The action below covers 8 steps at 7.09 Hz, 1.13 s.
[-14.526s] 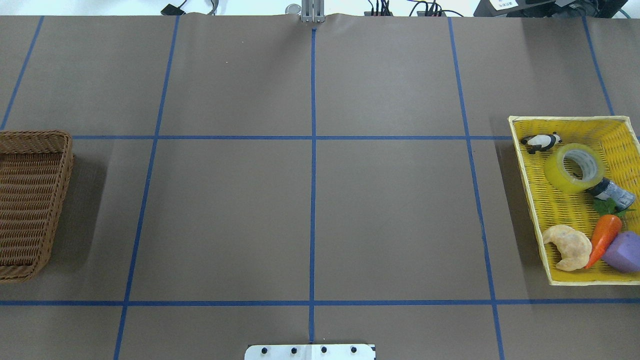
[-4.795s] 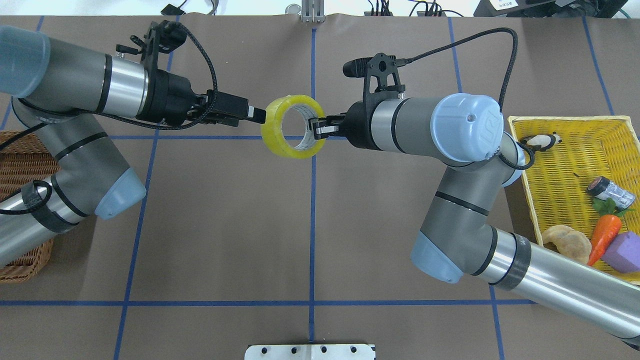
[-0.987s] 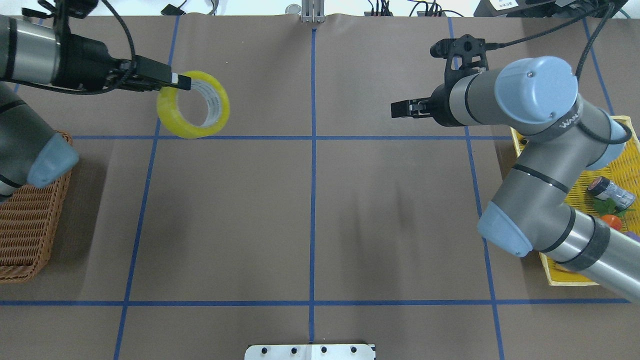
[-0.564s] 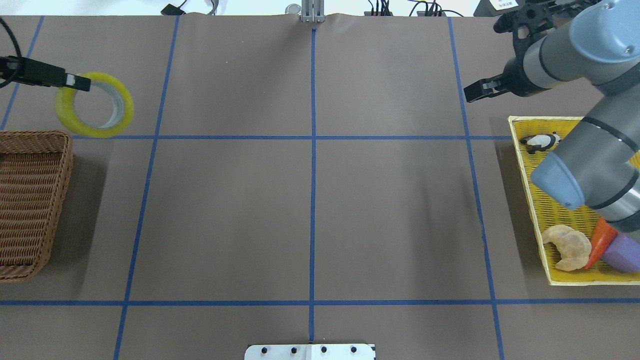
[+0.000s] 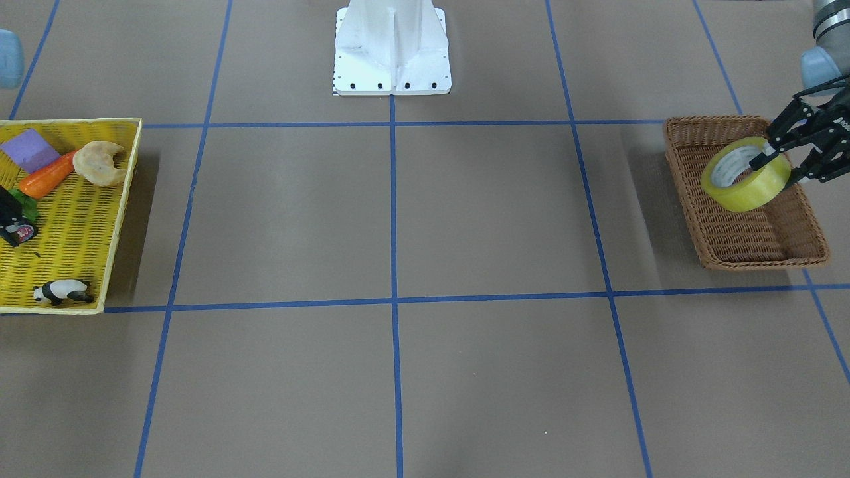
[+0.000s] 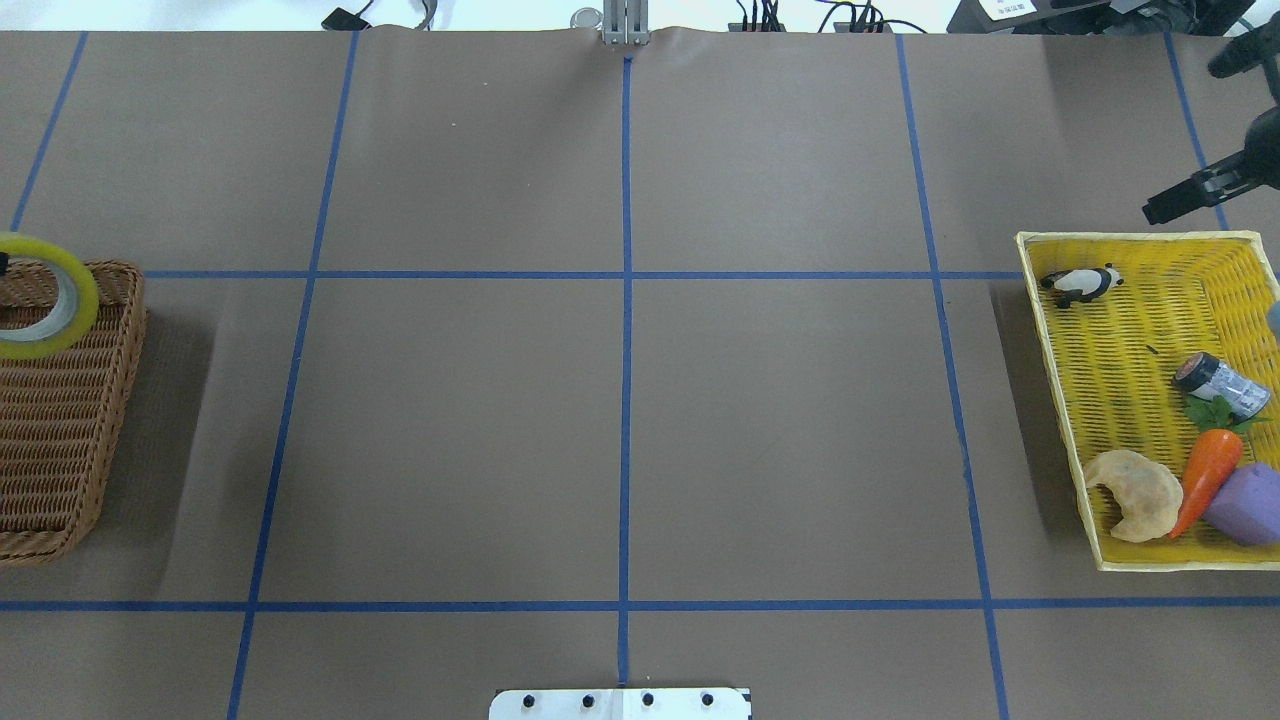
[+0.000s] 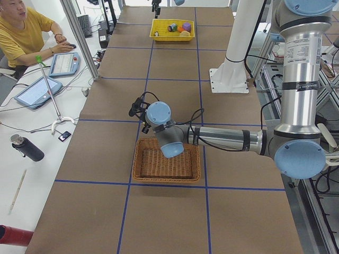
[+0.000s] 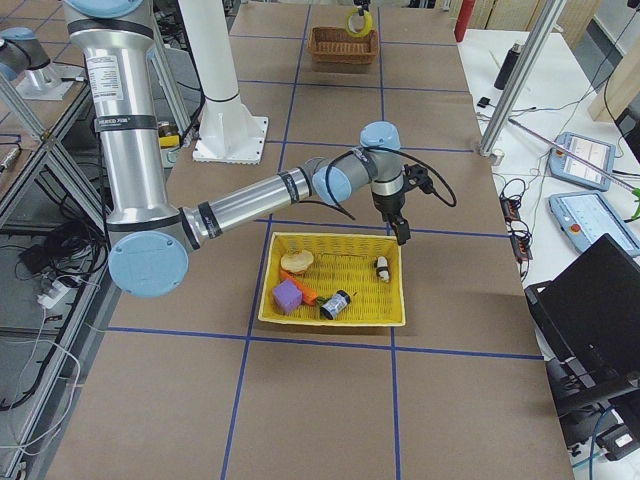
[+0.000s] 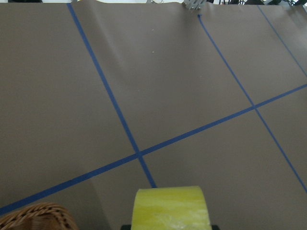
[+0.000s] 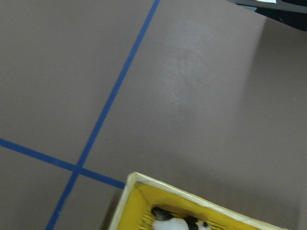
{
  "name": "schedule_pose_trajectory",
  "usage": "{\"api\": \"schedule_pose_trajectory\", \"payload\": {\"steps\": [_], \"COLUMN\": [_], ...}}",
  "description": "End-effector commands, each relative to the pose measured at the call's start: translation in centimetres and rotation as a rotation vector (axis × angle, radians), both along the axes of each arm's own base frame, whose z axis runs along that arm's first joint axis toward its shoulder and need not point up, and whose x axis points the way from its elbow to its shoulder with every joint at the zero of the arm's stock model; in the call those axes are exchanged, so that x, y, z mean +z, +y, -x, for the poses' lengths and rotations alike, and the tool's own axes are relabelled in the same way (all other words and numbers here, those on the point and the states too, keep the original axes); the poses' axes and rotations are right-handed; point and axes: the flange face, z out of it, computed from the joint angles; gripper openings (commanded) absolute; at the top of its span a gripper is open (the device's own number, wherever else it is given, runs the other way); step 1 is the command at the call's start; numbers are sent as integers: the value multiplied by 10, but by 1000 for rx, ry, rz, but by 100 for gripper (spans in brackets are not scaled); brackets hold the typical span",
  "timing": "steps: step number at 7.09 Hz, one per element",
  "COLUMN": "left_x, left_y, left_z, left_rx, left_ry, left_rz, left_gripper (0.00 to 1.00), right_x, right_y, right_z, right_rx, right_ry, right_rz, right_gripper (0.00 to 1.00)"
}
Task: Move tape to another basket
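Tape [image 5: 747,184] has moved over the basket [image 5: 757,260].

A big brown table [image 6: 780,420] has blue lines [image 6: 626,400] that cross it like a grid. At one end sits a flat yellow tray [image 6: 1140,238]. A little panda toy [image 6: 1082,284] lies alone near one corner of the tray. Farther along, a small dark can [image 6: 1218,381] lies on its side next to some green leaves [image 6: 1215,412]. An orange carrot [image 6: 1208,472] lies between a moon-shaped bread roll [image 6: 1135,494] and a purple block [image 6: 1245,503]. Beside the table, a person in a yellow shirt [image 7: 21,34] sits near two tablets [image 7: 38,91]. A dark bottle [image 7: 26,150] stands on the white desk.
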Motion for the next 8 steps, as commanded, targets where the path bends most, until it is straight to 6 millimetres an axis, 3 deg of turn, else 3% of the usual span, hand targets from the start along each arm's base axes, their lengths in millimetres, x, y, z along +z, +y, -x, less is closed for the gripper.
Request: {"api": "schedule_pose_trajectory", "payload": {"steps": [1, 6, 8], "left_x": [68, 115, 119], "left_y": [25, 25, 24], "left_z": [16, 17, 17], "left_rx": [14, -47, -56], "left_ry": [-79, -135, -143], "left_rz": [-23, -33, -39], "left_gripper": [0, 0, 0], "right_x": [47, 56, 58], "right_y": [9, 10, 9], "right_z": [-48, -55, -55], "right_rx": [-48, -53, -51], "right_ry": [-19, -15, -13], "right_rz": [27, 33, 38], "right_gripper": [100, 100, 100]}}
